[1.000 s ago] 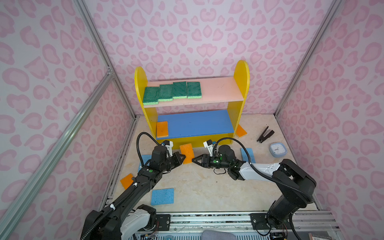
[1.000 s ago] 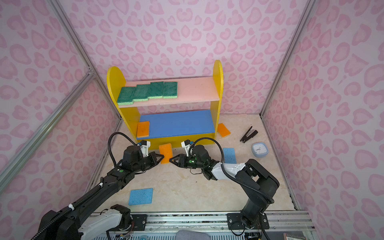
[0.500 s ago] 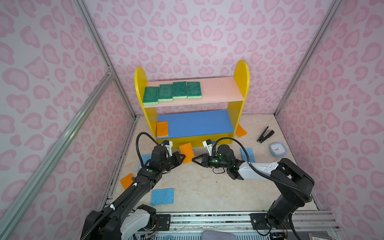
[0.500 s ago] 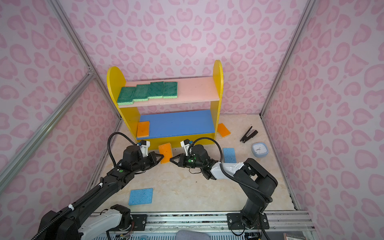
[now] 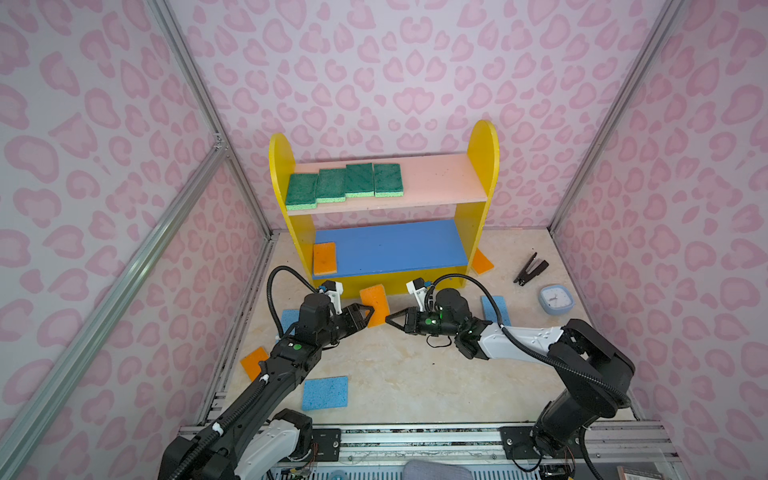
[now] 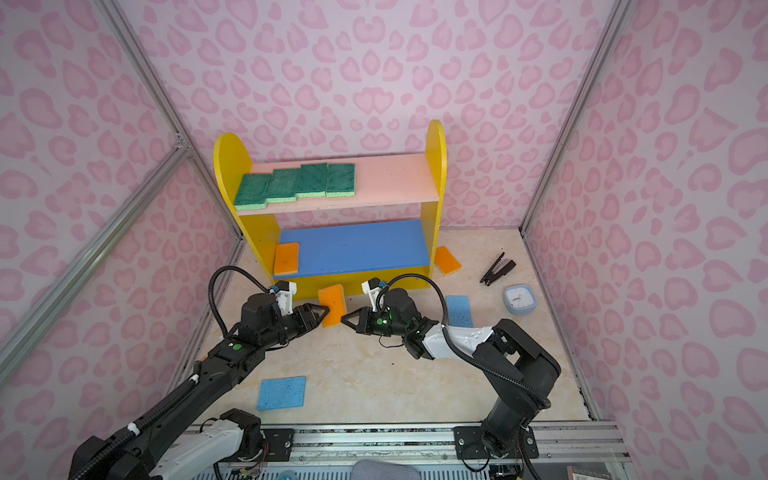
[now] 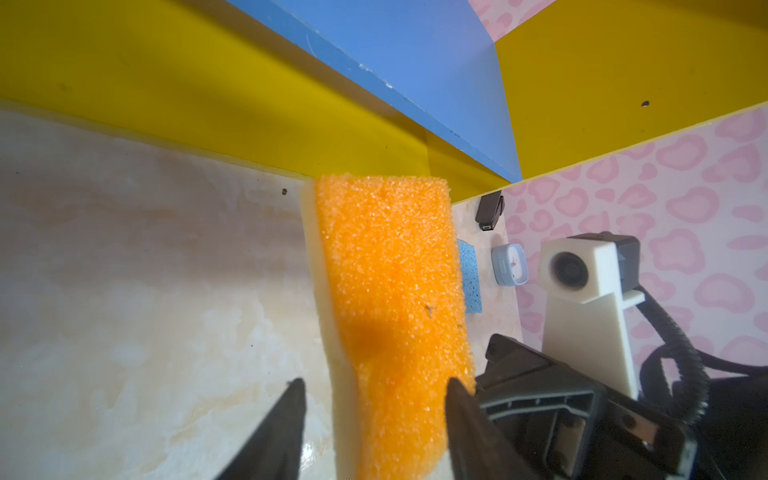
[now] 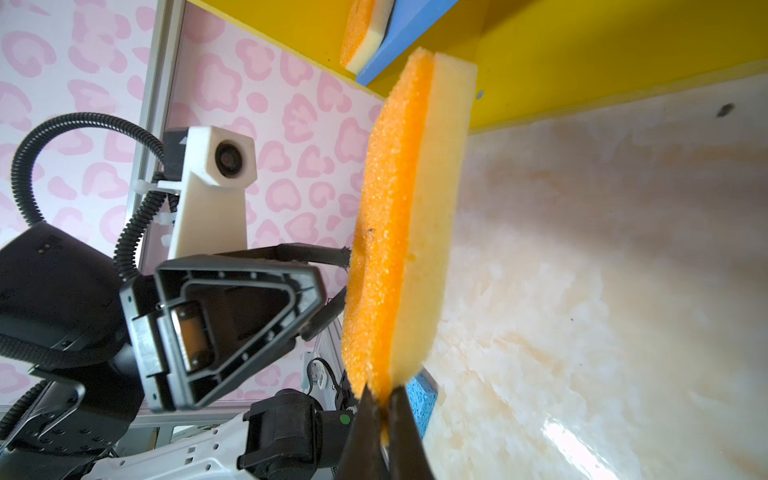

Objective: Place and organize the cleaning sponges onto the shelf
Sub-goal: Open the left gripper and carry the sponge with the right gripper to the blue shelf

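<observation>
An orange-over-yellow sponge point(image 5: 375, 305) point(image 6: 332, 305) hangs on edge in front of the shelf point(image 5: 482, 166). My right gripper point(image 5: 388, 319) point(image 8: 382, 395) is shut on its lower corner. My left gripper point(image 5: 365, 313) point(image 7: 374, 382) is open, its fingers straddling the sponge point(image 7: 390, 291) with a gap on each side. Several green sponges point(image 5: 345, 183) lie in a row on the pink board. One orange sponge point(image 5: 324, 257) lies at the left end of the blue board. Loose on the floor are orange sponges point(image 5: 482, 262) point(image 5: 254, 361) and blue sponges point(image 5: 325, 392) point(image 5: 494, 309) point(image 5: 289, 320).
A black stapler point(image 5: 530, 270) and a light-blue clock point(image 5: 556, 298) lie on the floor to the right of the shelf. Pink patterned walls close in the floor on three sides, with an aluminium rail along the front.
The right gripper has shut on the orange sponge's corner. The left gripper, shut on the sponge before, has opened around it. Both arms have hardly moved.
</observation>
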Robot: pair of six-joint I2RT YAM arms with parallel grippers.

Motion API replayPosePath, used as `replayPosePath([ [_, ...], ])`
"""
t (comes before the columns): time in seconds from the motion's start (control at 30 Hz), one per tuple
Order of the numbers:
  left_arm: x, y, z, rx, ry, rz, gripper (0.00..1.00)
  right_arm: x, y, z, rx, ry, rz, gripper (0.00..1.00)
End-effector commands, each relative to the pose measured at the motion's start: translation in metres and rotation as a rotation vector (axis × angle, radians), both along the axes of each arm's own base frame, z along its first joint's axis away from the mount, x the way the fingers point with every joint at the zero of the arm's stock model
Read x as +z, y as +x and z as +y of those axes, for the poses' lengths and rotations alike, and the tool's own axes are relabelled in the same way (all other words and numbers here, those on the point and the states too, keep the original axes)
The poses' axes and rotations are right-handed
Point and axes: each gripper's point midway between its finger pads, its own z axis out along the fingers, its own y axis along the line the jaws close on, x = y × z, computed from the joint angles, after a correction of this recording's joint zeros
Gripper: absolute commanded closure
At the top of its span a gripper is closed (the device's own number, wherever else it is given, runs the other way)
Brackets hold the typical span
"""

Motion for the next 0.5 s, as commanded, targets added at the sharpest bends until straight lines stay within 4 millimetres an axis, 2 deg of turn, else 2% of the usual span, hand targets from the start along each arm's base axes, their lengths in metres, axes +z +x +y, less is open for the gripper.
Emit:
replayPosePath([
  [0.0, 0.001, -0.003, 0.007, 0.01, 0.04, -0.031, 0.07, -0.003, 0.001, -0.005, -0.006, -0.034, -0.025, 1.0],
  [0.03, 0.002, -0.004, 0.009, 0.013, 0.05, -0.034, 0.01, -0.003, 0.0, -0.006, -0.007, -0.037, -0.025, 1.0],
  [0.47, 0.013, -0.025, 0.058, 0.188, 0.196, -0.117, 0.02, 0.009, 0.003, -0.023, -0.036, -0.076, -0.062, 1.0],
])
